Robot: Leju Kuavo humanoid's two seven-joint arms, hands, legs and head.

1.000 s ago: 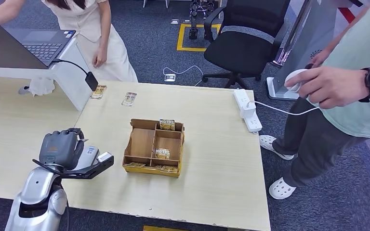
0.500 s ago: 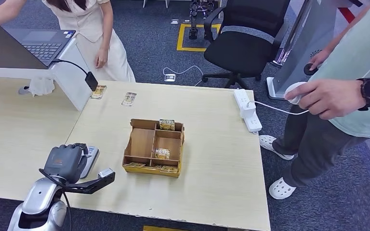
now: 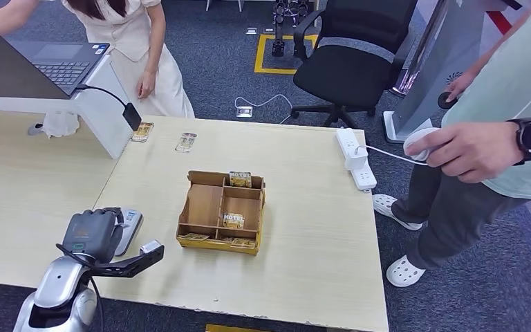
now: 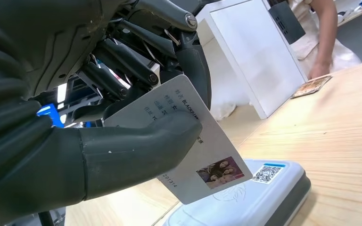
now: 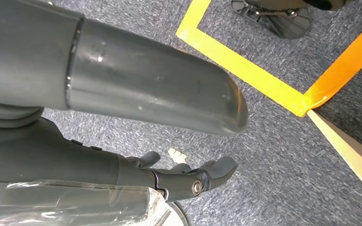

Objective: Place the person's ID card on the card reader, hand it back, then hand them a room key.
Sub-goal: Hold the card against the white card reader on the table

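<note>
From the head view, the left hand (image 3: pixel 93 234) has dropped lower over the last second and now sits right above the card reader (image 3: pixel 130 223) near the tabletop (image 3: pixel 304 228) edge, beside the cardboard tray (image 3: pixel 222 211). At the left wrist, thumb and fingers pinch the ID card (image 4: pixel 188 141), its lower corner just over the reader's pale top; whether it touches, I can't tell. At the right wrist, the right hand (image 5: pixel 188 176) hangs over carpet, fingers loosely apart, holding nothing.
</note>
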